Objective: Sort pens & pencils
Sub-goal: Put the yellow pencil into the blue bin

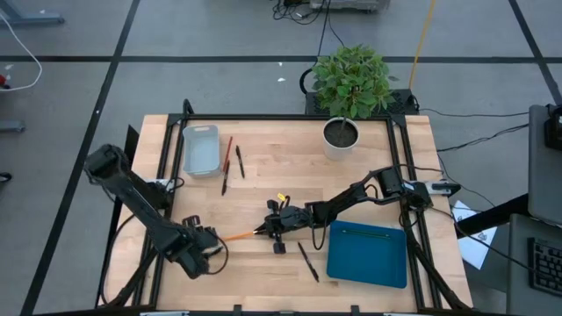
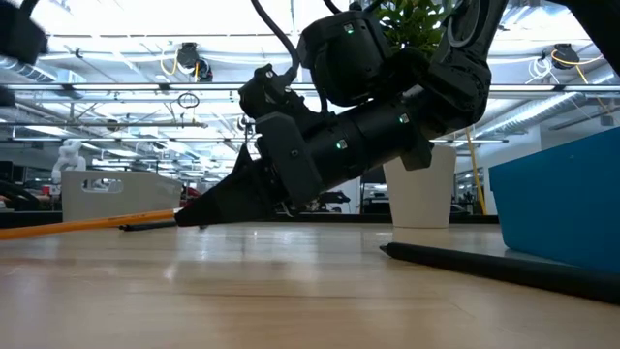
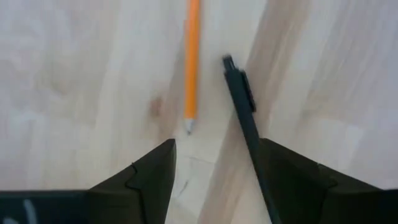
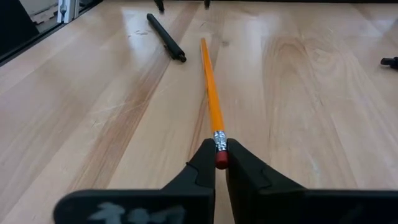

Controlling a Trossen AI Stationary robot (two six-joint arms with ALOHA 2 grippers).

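Observation:
An orange pencil (image 1: 237, 234) lies across the table's middle, its eraser end in my shut right gripper (image 1: 262, 231) and its sharpened tip (image 3: 189, 127) pointing toward my left gripper (image 1: 209, 239). That gripper hangs open above the wood, pointing down, with nothing between its fingers (image 3: 214, 146). A black pen (image 3: 239, 93) lies on the table beneath it, beside the pencil's tip and running under one finger's inner edge. The right wrist view shows the same pen (image 4: 165, 36) near the pencil's far end. My right gripper pinches the pencil's red eraser end (image 4: 220, 158) between its two fingertips. The fingers come from the table's right, slanting slightly down, in line with the pencil. The pencil (image 2: 87, 224) stretches away toward the table's left, nearly level and low over the wood.
A white tray (image 1: 200, 149) stands at the back left, with a red pencil (image 1: 229, 151) and two black pens (image 1: 239, 161) beside it. Another black pen (image 1: 307, 262) lies next to the blue bin (image 1: 367, 254) at the front right. A potted plant (image 1: 342, 132) stands at the back.

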